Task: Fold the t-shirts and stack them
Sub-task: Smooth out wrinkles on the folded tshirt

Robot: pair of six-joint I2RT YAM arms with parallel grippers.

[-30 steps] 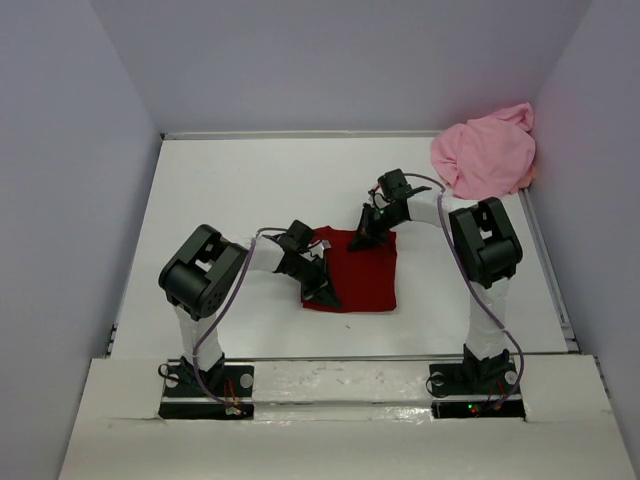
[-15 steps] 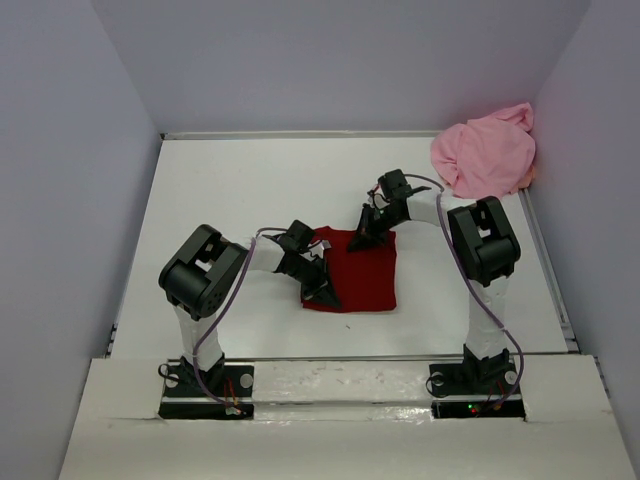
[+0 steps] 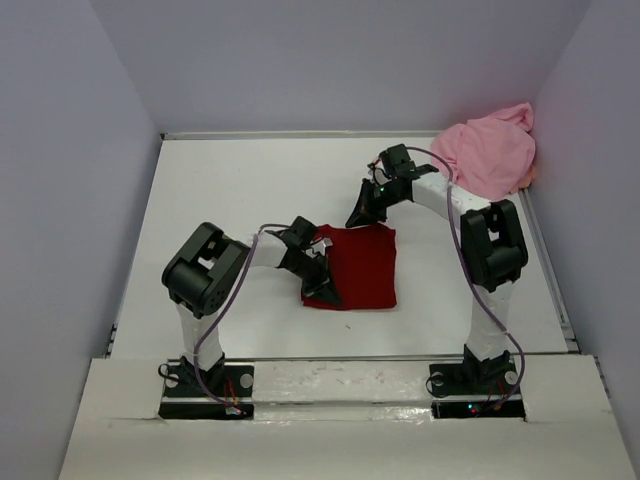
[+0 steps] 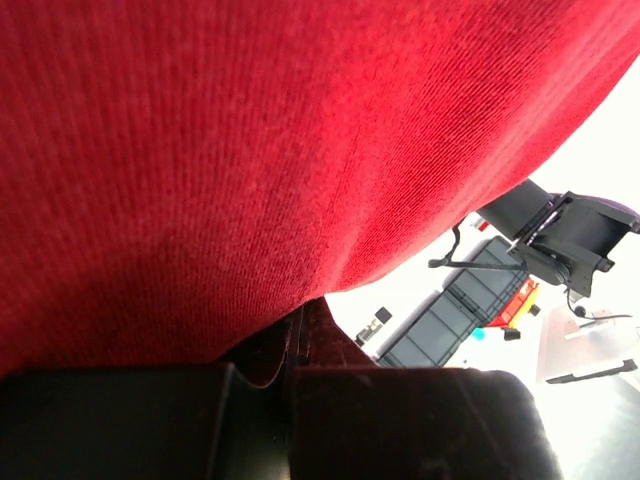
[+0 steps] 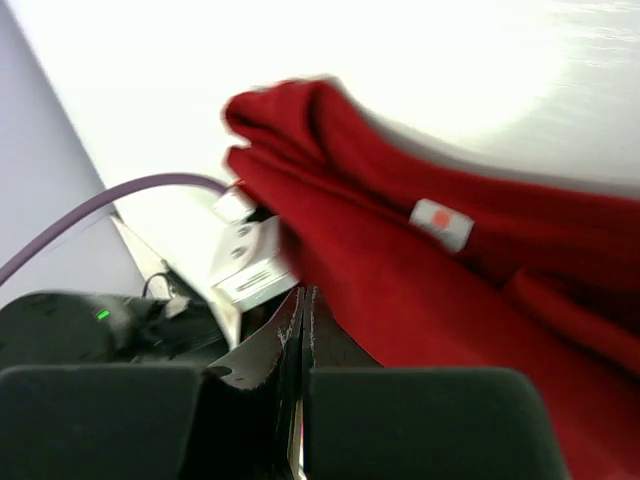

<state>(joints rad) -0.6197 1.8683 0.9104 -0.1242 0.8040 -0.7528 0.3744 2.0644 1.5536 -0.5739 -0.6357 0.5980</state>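
Note:
The dark red t-shirt (image 3: 362, 268) lies folded into a small rectangle in the middle of the white table (image 3: 230, 190). My left gripper (image 3: 328, 297) is shut, its tips pressed onto the shirt's near left part; in the left wrist view red cloth (image 4: 250, 150) fills the picture above the closed left gripper (image 4: 298, 320). My right gripper (image 3: 356, 220) is shut and holds nothing, hovering just beyond the shirt's far edge. The right wrist view shows the right gripper (image 5: 305, 295) over the red shirt (image 5: 420, 290) and its white label (image 5: 442, 223). The light pink t-shirt (image 3: 485, 155) is a crumpled heap at the back right corner.
Grey walls (image 3: 100, 180) close the table in on the left, back and right. The left arm's black gripper lies close below the right gripper. Both arm bases stand at the near edge.
The right gripper has lifted off the red shirt's far edge and drawn back toward the far right. The left gripper stays pressed on the shirt.

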